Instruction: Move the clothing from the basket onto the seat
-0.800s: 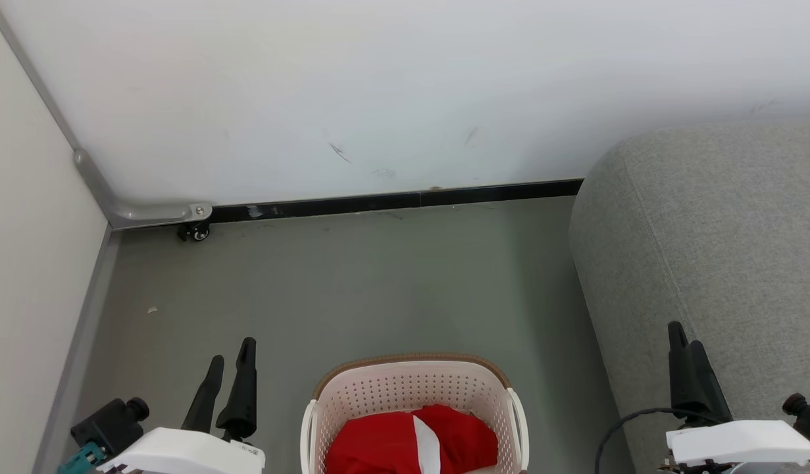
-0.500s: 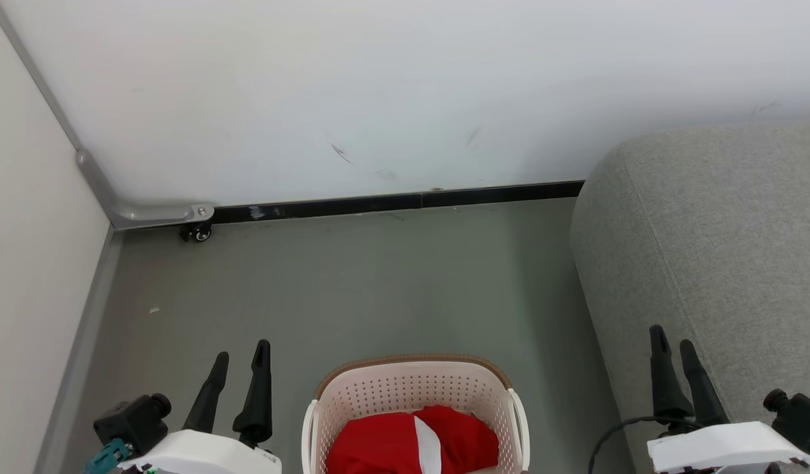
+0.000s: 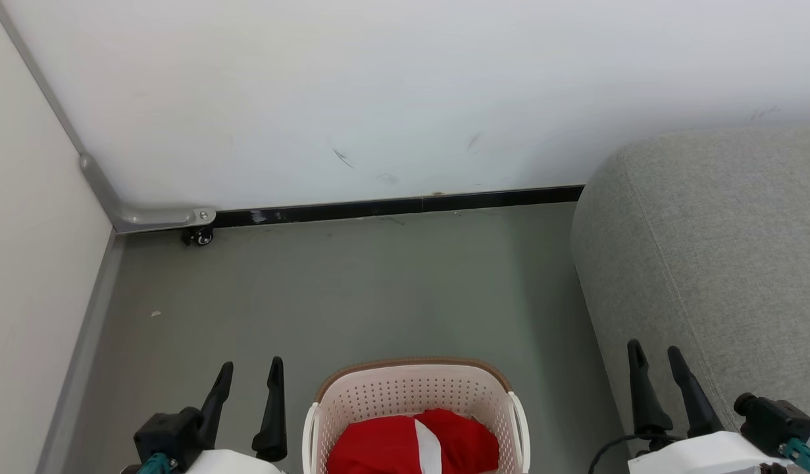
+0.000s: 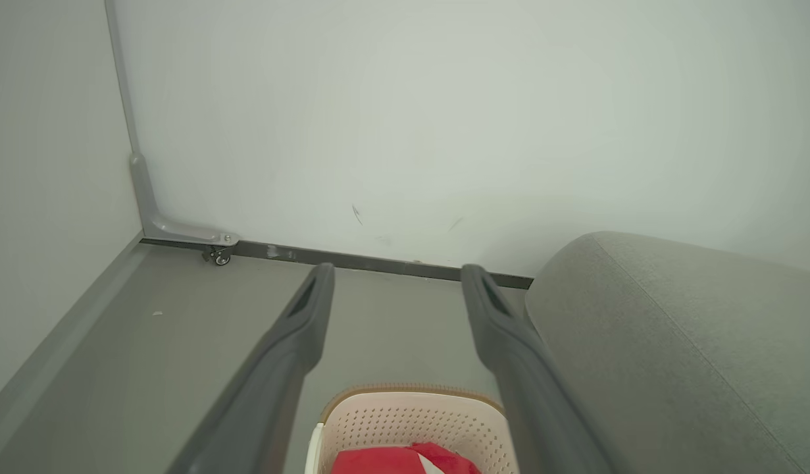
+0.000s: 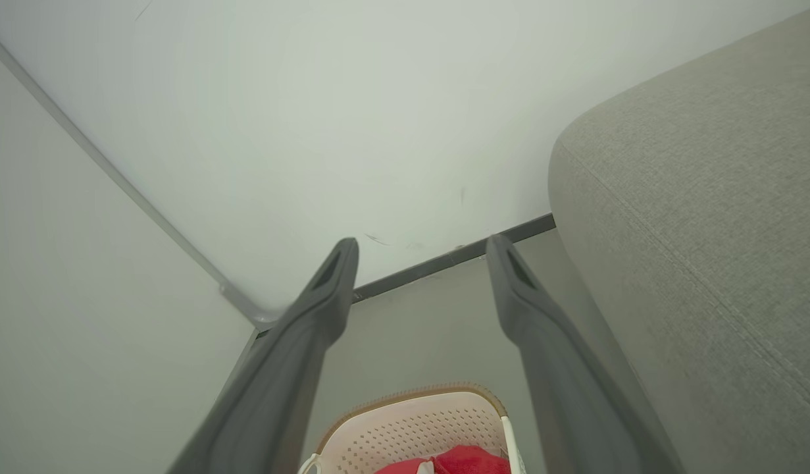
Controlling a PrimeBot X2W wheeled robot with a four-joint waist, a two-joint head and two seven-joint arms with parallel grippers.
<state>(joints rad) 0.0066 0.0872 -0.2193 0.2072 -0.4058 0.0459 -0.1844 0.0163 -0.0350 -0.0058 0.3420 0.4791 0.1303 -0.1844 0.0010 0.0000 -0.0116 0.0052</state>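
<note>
- The red clothing (image 3: 411,444) lies heaped in the basket (image 3: 414,395), its white band showing on top. None of it is on the seat (image 3: 720,250) yet.
- The basket stands on the grey floor (image 3: 352,283) between the two arms and near the seat's rounded corner, which likely makes for a short carry to the robot's right.
- The left gripper (image 3: 251,364) hangs beside the basket's left side, fingers parted and empty, clear of the rim.
- The right gripper (image 3: 654,347) is likewise spread and holds nothing, seen against the seat's near edge.
- Both arms flank the load, apparently ready to reach in, and the pick-up appears not to have begun.
</note>
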